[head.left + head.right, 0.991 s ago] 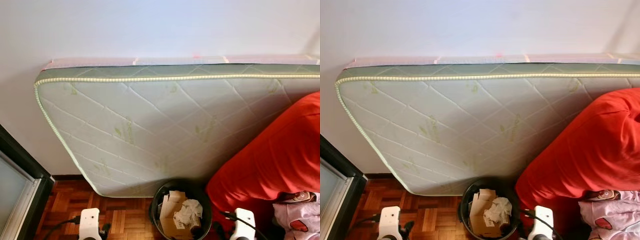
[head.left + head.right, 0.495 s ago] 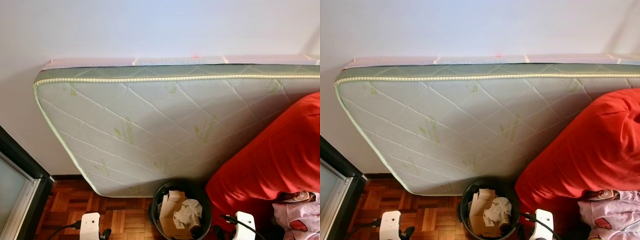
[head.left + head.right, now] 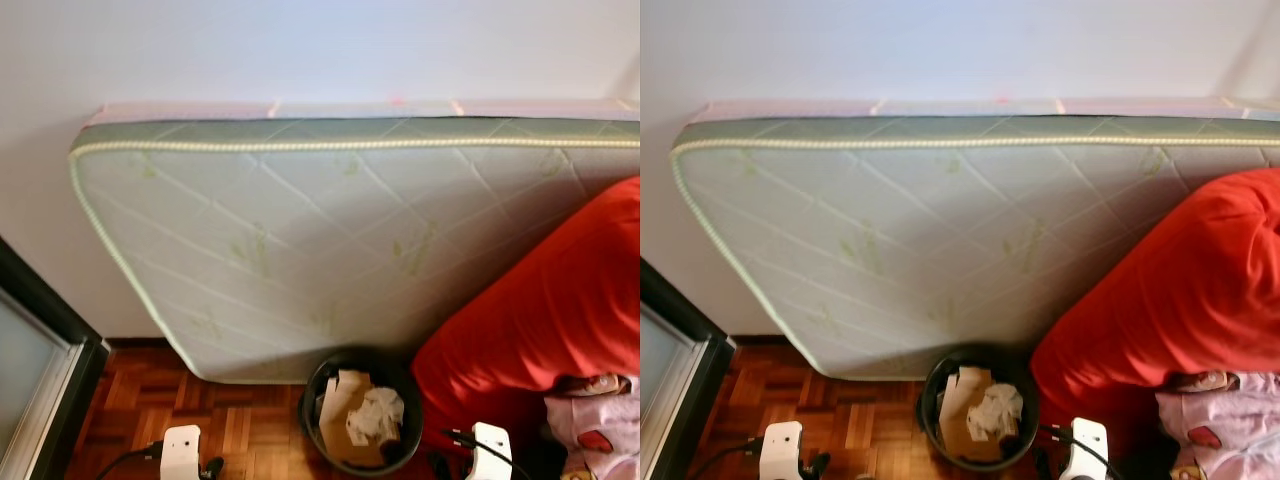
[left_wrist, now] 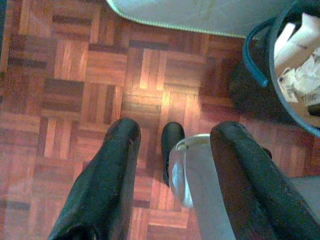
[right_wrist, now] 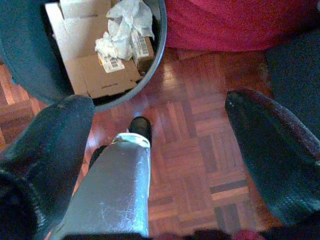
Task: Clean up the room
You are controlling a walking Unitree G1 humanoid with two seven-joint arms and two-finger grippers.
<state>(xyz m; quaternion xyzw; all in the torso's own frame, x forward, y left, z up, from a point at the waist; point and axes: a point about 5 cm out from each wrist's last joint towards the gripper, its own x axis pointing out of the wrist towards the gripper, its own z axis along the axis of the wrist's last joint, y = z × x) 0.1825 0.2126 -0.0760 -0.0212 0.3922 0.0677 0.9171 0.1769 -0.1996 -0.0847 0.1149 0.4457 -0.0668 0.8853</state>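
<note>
A black bin (image 3: 362, 418) stands on the parquet floor against the foot of the mattress, holding folded cardboard (image 5: 87, 65) and crumpled white paper (image 3: 374, 413). My two arms hang low, their white wrists at the bottom edge on either side of the bin, the left wrist (image 3: 181, 452) and the right wrist (image 3: 490, 450). In the left wrist view the left gripper (image 4: 175, 132) is open over bare floor beside the bin's rim (image 4: 260, 60). In the right wrist view the right gripper (image 5: 160, 102) is open, its fingers wide apart just in front of the bin.
A quilted mattress (image 3: 330, 250) leans on its side against the white wall. A big red cushion (image 3: 545, 320) fills the right, with pink clothing (image 3: 600, 420) below it. A dark door frame (image 3: 45, 350) runs along the left. My silver legs show in both wrist views.
The whole picture has shifted slightly, so the camera moved. Both wrists sit about as low in the picture as a second ago. The bin and its contents have not moved.
</note>
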